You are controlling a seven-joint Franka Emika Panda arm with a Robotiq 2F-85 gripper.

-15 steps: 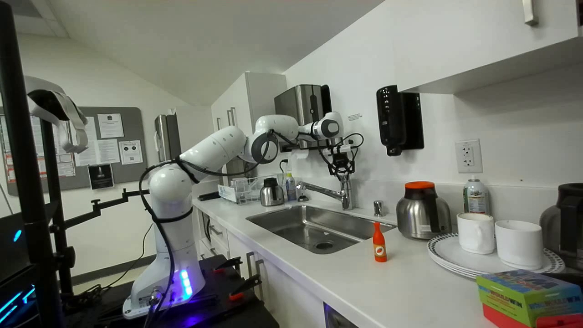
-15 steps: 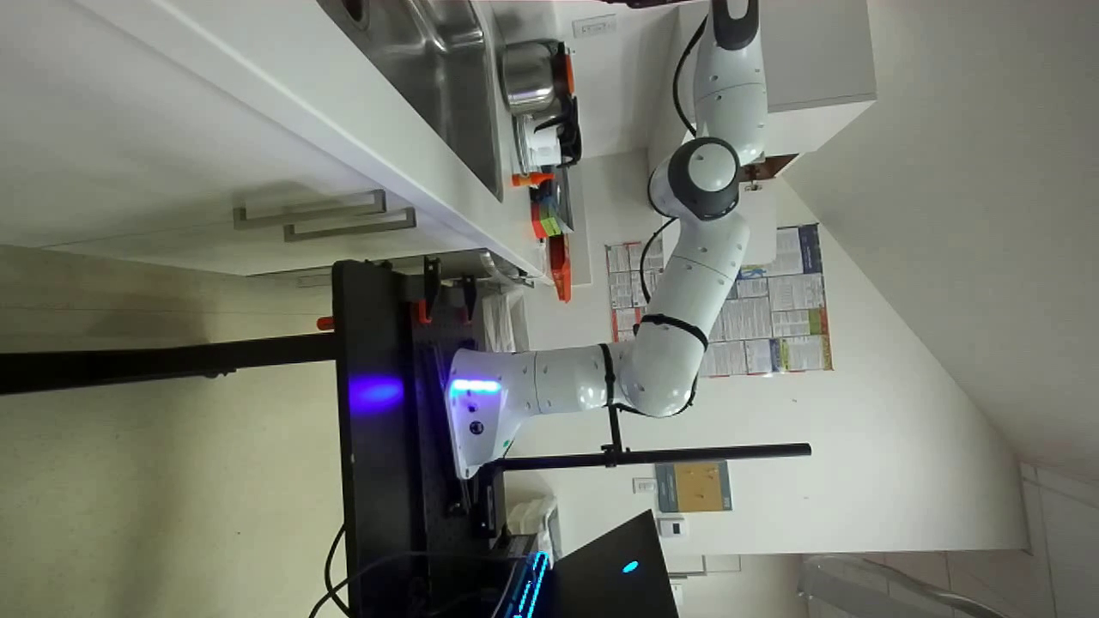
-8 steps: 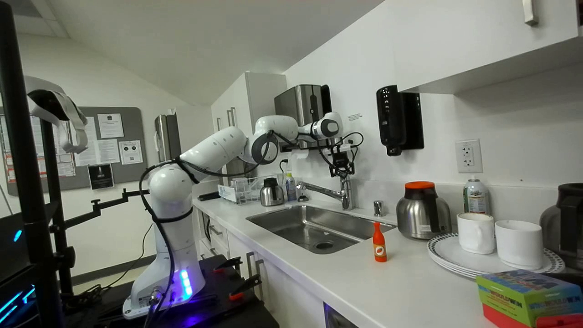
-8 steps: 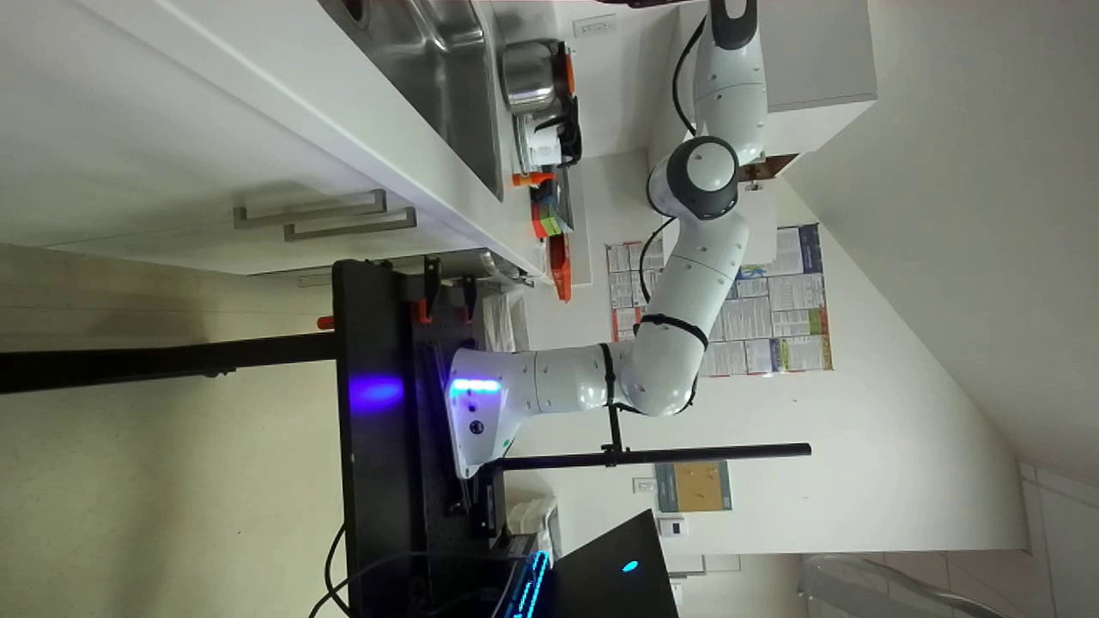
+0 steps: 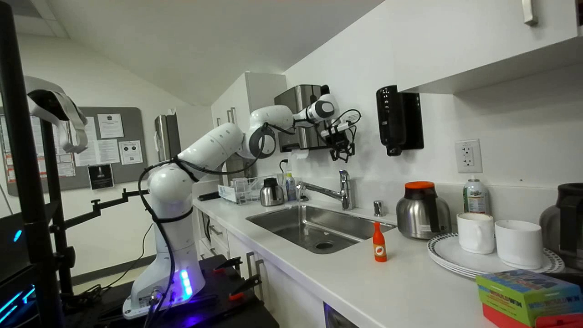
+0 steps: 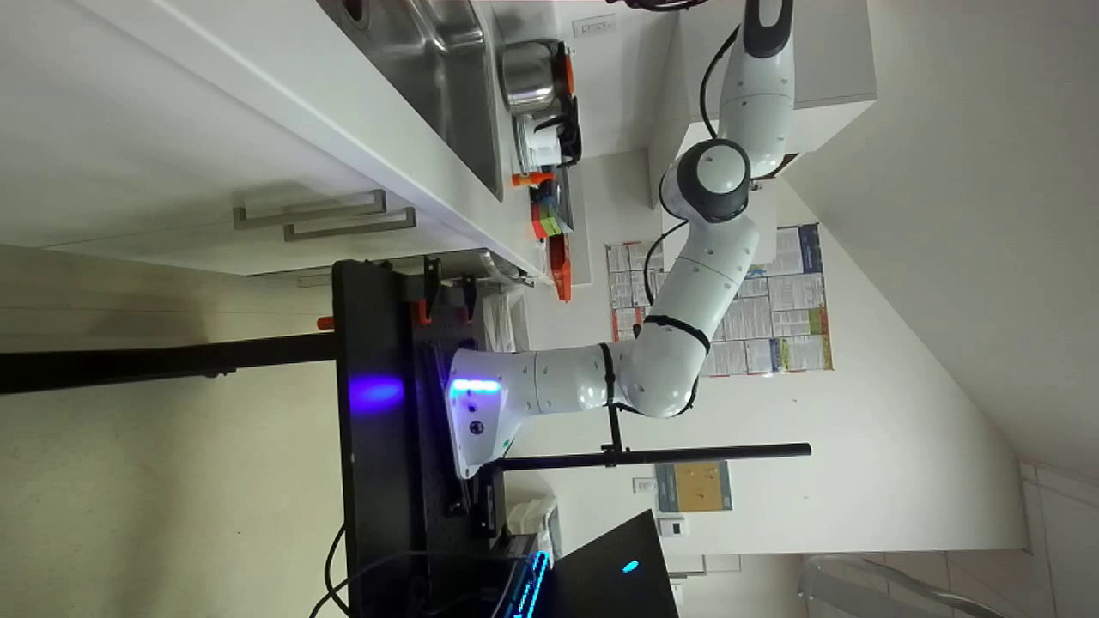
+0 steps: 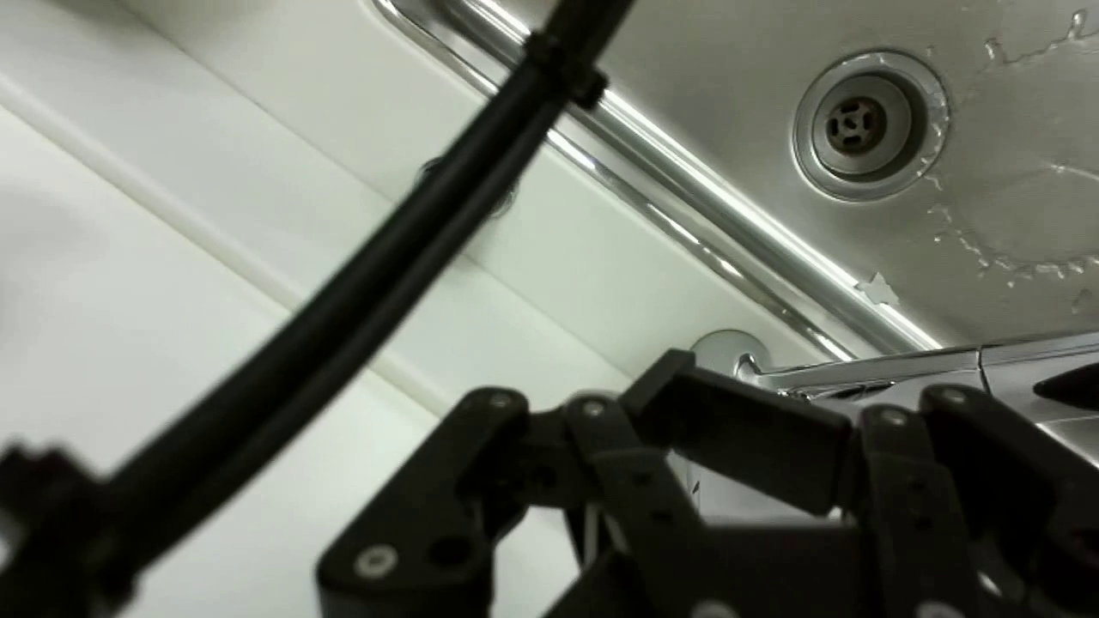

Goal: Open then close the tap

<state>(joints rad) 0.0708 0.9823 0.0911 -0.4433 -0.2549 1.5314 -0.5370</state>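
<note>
Gripper point(image 5: 341, 160) lifted from the top of the tap point(image 5: 346, 193) since half a second ago, now tilted and clear above it, can't make out whether spread or closed; tap just behind the sink point(image 5: 346, 225), water point(image 5: 299, 218) newly streaming into it.

The tap point(image 5: 346, 195) is glossy metal, the basin point(image 5: 338, 225) satin metal, the countertop point(image 5: 339, 273) smooth, the fingers point(image 7: 751, 429) matt

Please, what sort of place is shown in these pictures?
Probably a shared kitchen, perhaps in an office or a lab: there is a steel sink with its tap running, white cups on stacked plates, and a grey notice board.
</note>
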